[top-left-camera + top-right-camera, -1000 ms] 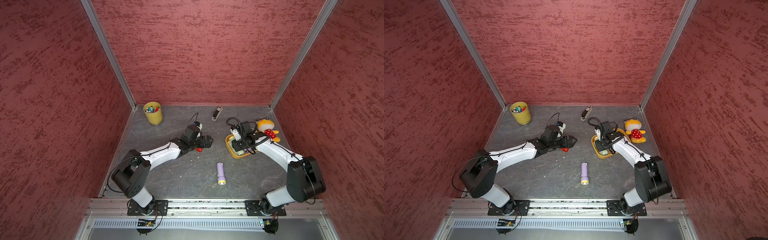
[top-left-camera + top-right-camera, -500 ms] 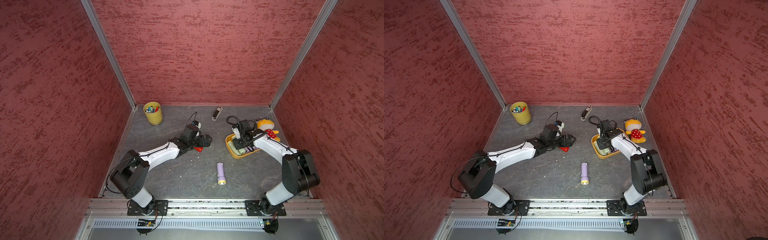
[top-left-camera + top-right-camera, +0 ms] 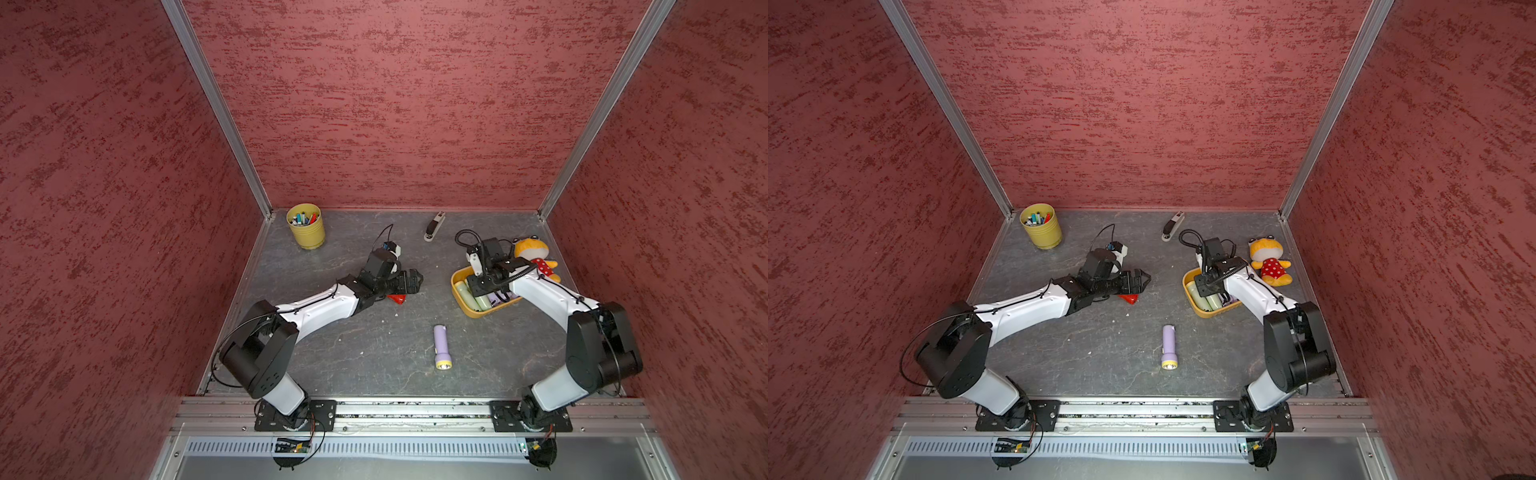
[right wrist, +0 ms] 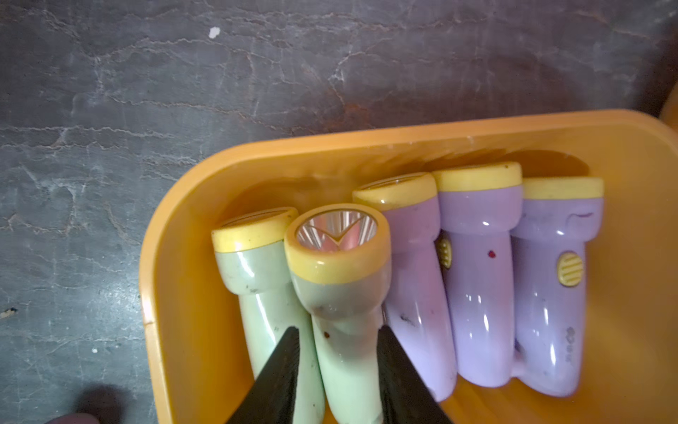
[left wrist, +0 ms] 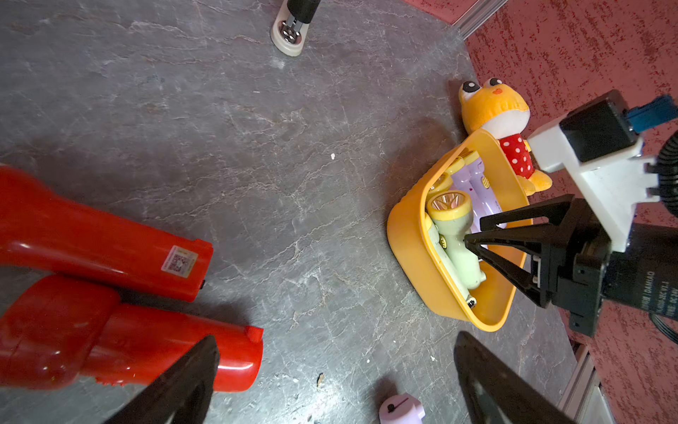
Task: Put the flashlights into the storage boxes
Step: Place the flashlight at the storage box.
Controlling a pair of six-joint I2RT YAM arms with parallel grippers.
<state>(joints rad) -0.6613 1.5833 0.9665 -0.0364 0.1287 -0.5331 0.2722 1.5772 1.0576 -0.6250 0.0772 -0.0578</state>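
Note:
The orange-yellow storage box (image 4: pixel 330 143) holds two pale green flashlights and three lilac flashlights (image 4: pixel 477 275), heads all facing the same way. My right gripper (image 4: pixel 338 330) is closing on the handle of the upper pale green flashlight (image 4: pixel 341 279), which rests partly on its neighbours inside the box (image 3: pixel 454 286). My left gripper (image 5: pixel 335 337) is open low over the floor, next to two red flashlights (image 5: pixel 99 242) lying side by side (image 3: pixel 397 298). One lilac flashlight (image 3: pixel 441 345) lies alone on the floor nearer the front.
A yellow cup of pens (image 3: pixel 306 226) stands at the back left. A grey-and-white stapler (image 3: pixel 434 226) lies at the back middle. A plush toy (image 3: pixel 534 253) sits right behind the box. Red walls close in the floor on three sides.
The right arm's elbow has drawn in a little while its gripper stayed over the green flashlight in the box. The left arm has barely moved.

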